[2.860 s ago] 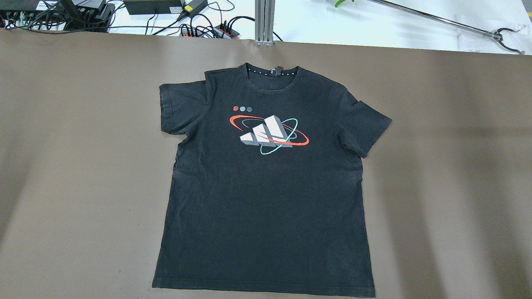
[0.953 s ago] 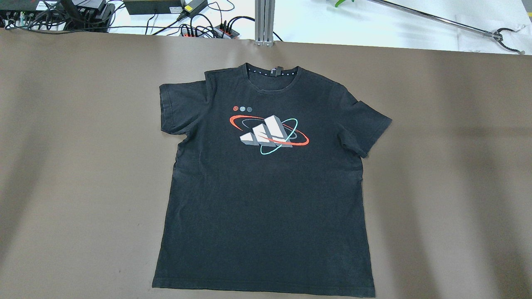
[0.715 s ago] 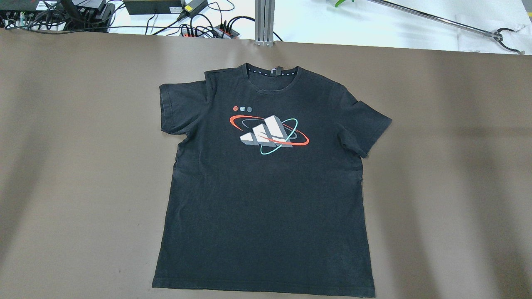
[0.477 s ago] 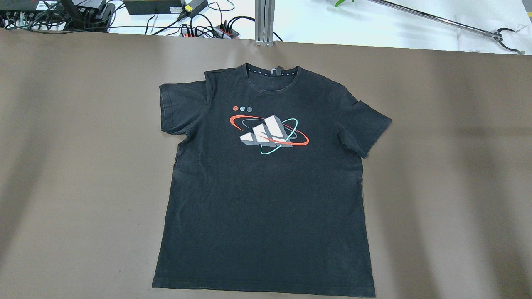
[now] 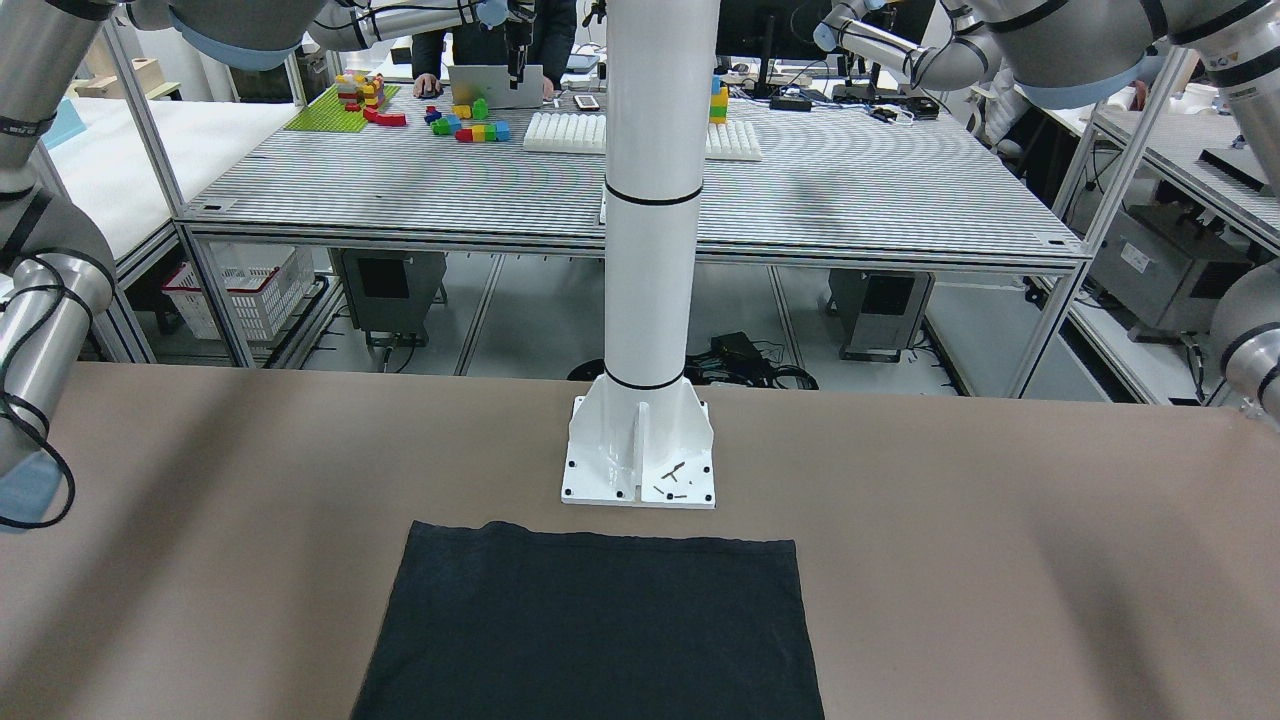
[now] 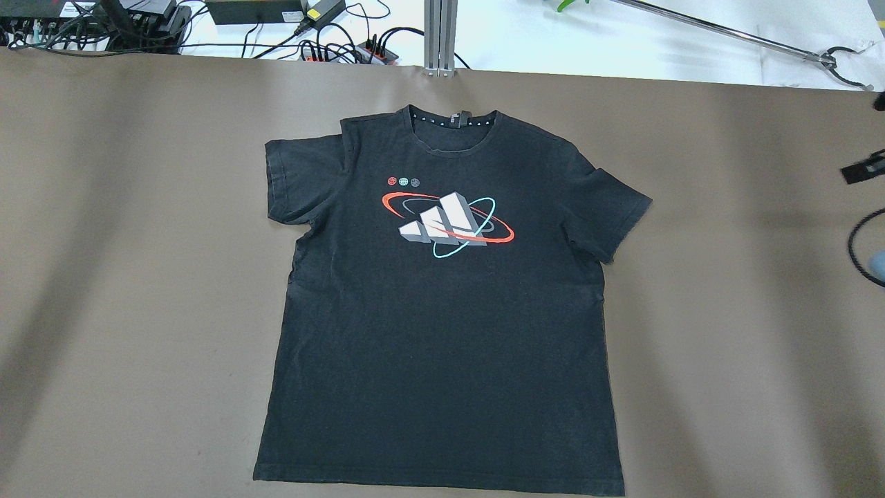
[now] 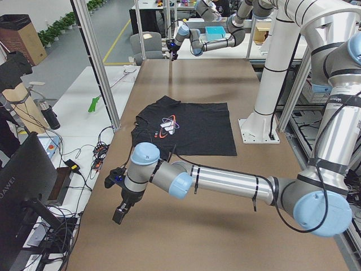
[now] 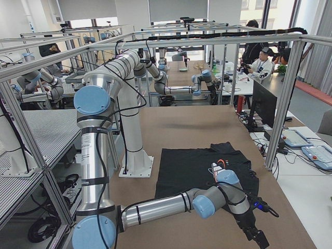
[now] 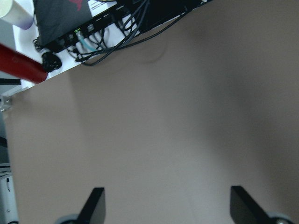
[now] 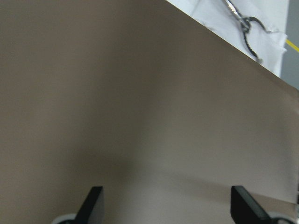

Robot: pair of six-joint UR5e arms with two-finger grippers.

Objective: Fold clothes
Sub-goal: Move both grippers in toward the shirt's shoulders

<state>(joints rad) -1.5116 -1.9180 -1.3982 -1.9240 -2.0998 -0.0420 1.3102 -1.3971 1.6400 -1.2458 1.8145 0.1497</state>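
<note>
Open wide at the left gripper (image 9: 166, 196), both fingers (image 9: 96, 205) far apart over bare brown counter (image 9: 163, 116). Ahead of it, past the counter edge, black cables (image 9: 117, 37). Open wide as well at the right gripper (image 10: 166, 193), over bare counter, with a metal tool (image 10: 243, 21) ahead of it. Well to the right of the left gripper and well to the left of the right one: the shirt (image 6: 442, 332), black, spread flat, print up, hem near the pillar (image 5: 650, 200).
</note>
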